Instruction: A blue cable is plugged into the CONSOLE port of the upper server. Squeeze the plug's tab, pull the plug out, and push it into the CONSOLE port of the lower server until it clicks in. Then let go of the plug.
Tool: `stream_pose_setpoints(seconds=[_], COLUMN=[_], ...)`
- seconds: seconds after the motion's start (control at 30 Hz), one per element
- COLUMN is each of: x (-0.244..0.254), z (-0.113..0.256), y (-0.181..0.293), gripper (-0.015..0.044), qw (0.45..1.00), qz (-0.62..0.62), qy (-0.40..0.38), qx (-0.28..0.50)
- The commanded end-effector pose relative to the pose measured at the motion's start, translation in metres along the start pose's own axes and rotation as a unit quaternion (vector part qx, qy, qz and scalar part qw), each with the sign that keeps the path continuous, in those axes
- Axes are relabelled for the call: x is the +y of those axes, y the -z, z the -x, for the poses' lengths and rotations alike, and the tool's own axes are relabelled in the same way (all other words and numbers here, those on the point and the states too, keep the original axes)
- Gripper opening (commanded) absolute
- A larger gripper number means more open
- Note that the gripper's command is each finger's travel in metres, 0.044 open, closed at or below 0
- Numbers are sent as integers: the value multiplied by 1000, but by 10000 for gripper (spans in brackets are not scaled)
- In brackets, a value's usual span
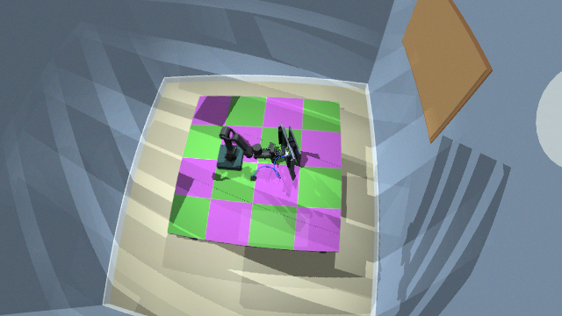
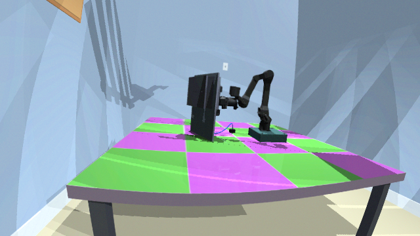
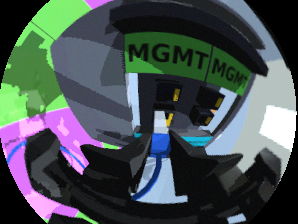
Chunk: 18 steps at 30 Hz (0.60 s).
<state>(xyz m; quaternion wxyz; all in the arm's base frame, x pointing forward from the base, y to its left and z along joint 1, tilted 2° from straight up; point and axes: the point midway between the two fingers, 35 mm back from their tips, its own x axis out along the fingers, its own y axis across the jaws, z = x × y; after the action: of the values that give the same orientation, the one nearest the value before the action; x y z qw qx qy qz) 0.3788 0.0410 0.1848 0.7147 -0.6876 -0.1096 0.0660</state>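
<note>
My gripper is shut on the blue plug, one finger on each side. The plug's clear front end points at the dark port panel and overlaps the lower left port, where a gold contact shows. Much of the clear end is visible; whether its tip is inside a port cannot be told. The blue cable hangs from the plug. The upper server and lower server stand in an upright rack. No CONSOLE label is readable, and the server facing the plug cannot be told.
Green MGMT labels lie above several black ports in the wrist view. A dark ledge juts out above them. A cyan strip shows behind the right finger. The cable's small black end block is near the arm's base.
</note>
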Motion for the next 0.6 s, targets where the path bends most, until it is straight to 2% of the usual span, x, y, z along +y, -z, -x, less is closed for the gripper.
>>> stream_pose_setpoints(seconds=[0.0, 0.57], x=[-2, -2], z=[-2, -5], y=[0, -1], gripper=[0, 0], qw=[1000, 1000], qz=[0, 0], qy=[4, 4], qx=[1, 1])
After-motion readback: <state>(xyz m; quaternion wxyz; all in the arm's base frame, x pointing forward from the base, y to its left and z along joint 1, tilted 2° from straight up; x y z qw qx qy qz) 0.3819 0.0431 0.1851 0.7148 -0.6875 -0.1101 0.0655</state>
